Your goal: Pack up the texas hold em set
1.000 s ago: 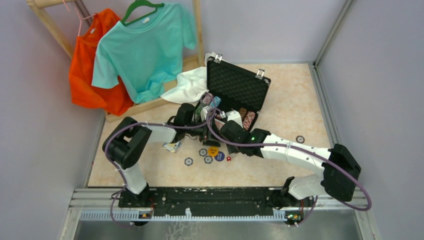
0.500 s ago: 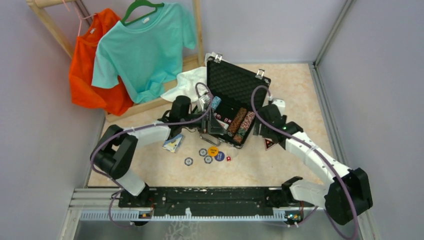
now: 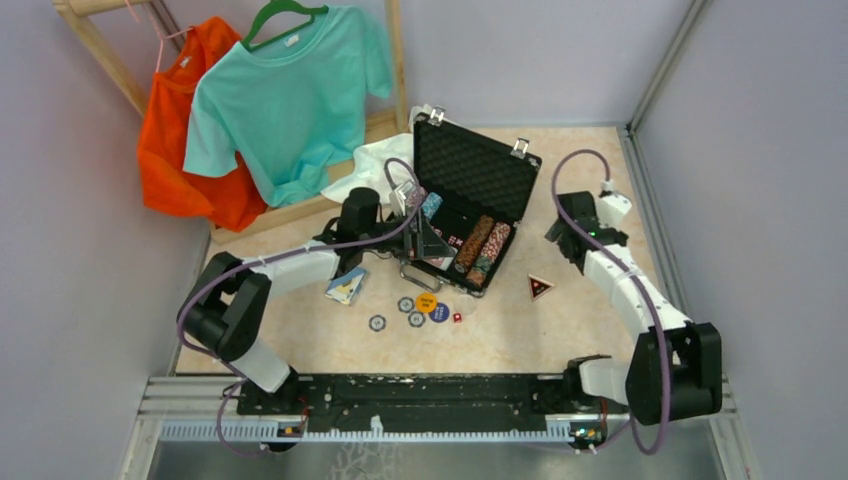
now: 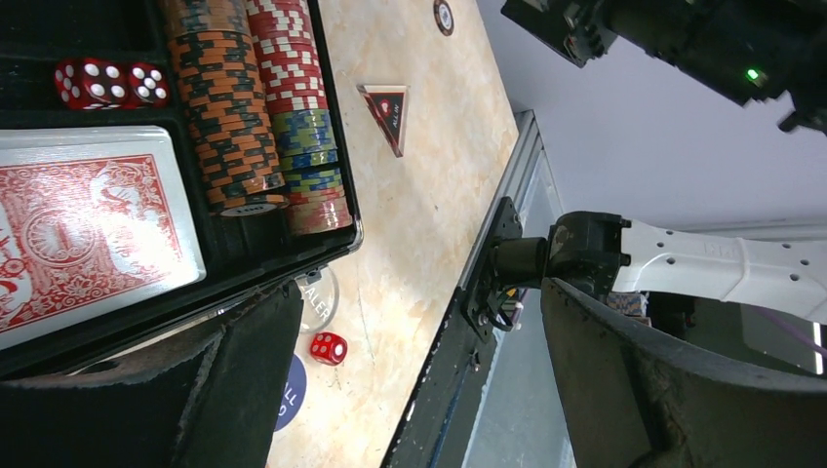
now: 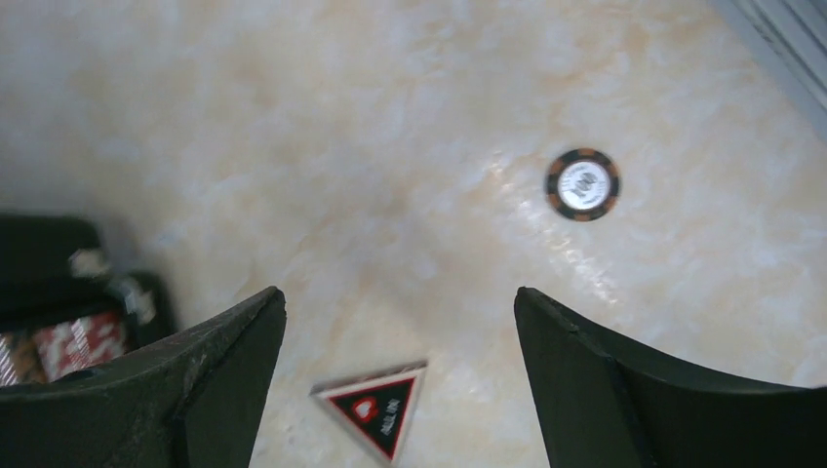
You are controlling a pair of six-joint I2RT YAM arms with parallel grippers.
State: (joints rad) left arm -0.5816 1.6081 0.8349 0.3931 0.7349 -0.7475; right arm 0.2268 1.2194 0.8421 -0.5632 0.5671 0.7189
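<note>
Poker chip (image 5: 582, 184) flat on table (image 5: 293, 117) ahead of right gripper (image 5: 395, 302), off-centre from jaw gap; triangular button (image 5: 375, 408) nearer, under gap between spread empty jaws. Case (image 3: 470, 175) off to its side. Left gripper (image 4: 419, 292), also spread and empty, over case front, farther off.

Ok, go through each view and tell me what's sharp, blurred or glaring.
Top external: even light, soft shadows, the case sharp. Left wrist: chip rows and dice crisp, its own fingers dark and soft. Right wrist: slightly blurred throughout, glare on the table beside the lone chip.
</note>
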